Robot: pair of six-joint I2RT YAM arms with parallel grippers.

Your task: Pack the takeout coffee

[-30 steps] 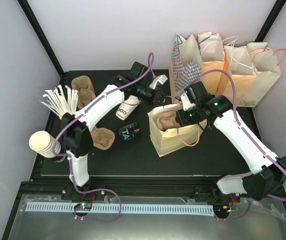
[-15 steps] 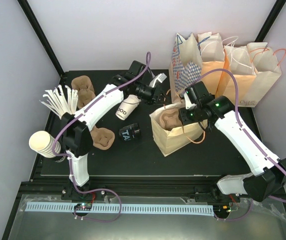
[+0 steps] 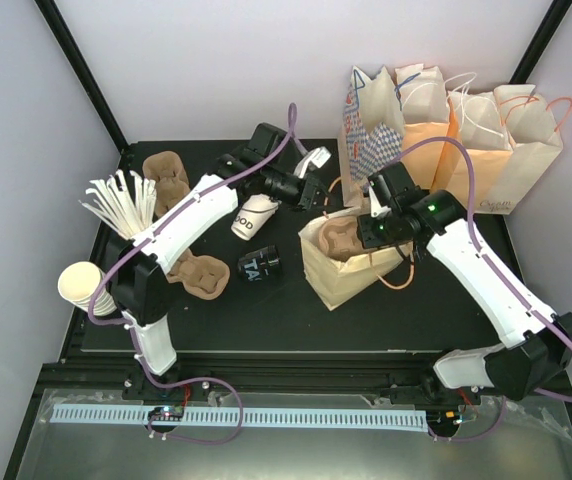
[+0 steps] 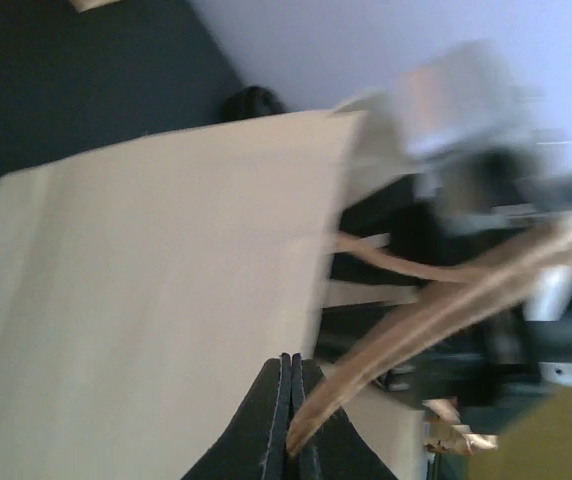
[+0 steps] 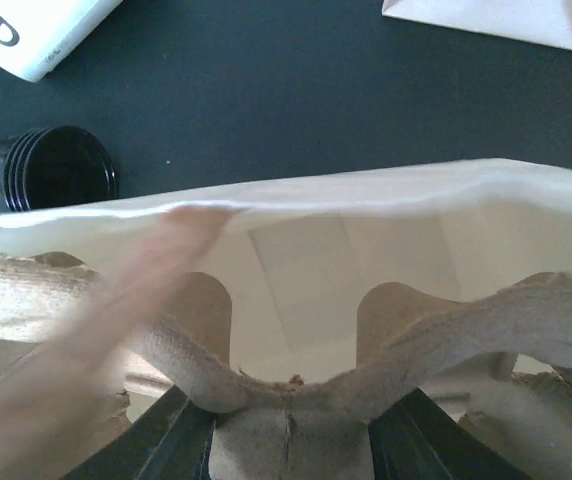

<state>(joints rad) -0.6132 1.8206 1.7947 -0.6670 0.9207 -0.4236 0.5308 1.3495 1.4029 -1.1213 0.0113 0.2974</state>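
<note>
Two grippers work at one open kraft bag [image 3: 351, 278], which leans on the black table [image 3: 266, 320] slightly toward 3 o'clock from the table's middle. The left gripper [image 4: 291, 415] reaches in from the bag's 11 o'clock side. Its fingers are pressed flat together, pinching the end of the bag's brown twisted handle [image 4: 436, 320], which runs off toward 2 o'clock in the wrist view. The right gripper [image 5: 288, 445] sits in the bag's mouth at its 1 o'clock corner. Its fingers stand at a narrow gap on either side of the middle rib of a pulp cup carrier [image 5: 446, 325], not yet closed on it. The carrier lies within the bag's walls.

The takeout coffee, a white paper cup [image 3: 253, 217] with bold black letters, lies on its side on the table at 10 o'clock of the bag, outside it and clear of both grippers. A black cup [image 3: 259, 265] lies on its side just at 6 o'clock of the white one.

A spare pulp carrier [image 3: 201, 275] rests at 9 o'clock of the black cup. A stack of cream cups [image 3: 81, 285] stands at the table's 9 o'clock edge, with a fan of white stirrers [image 3: 118, 200] at its 1 o'clock. A row of bags [image 3: 466, 130] stands upright at the table's 1 o'clock corner.
</note>
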